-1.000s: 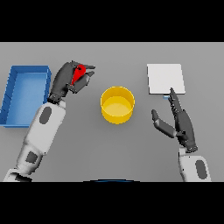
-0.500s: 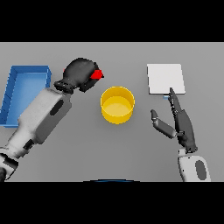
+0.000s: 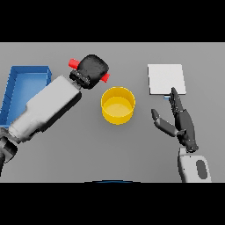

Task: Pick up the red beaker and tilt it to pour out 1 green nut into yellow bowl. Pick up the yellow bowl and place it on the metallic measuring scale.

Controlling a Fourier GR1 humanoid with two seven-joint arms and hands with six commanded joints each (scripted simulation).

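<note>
The left hand gripped the tilted red beaker near the yellow bowl; the right hand rested with fingers spread.

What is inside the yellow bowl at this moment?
The yellow bowl shows only its own yellow floor; no green nut is visible in it. The left hand holds the red beaker sideways beside it, covering the beaker's middle.

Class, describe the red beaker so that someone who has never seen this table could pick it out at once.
Start at the round yellow bowl in the middle of the grey table. Just up and to its left, the robot's dark left hand is curled round the red beaker. It lies sideways, its ends poking out either side of the hand, and is the scene's only red thing.
</note>
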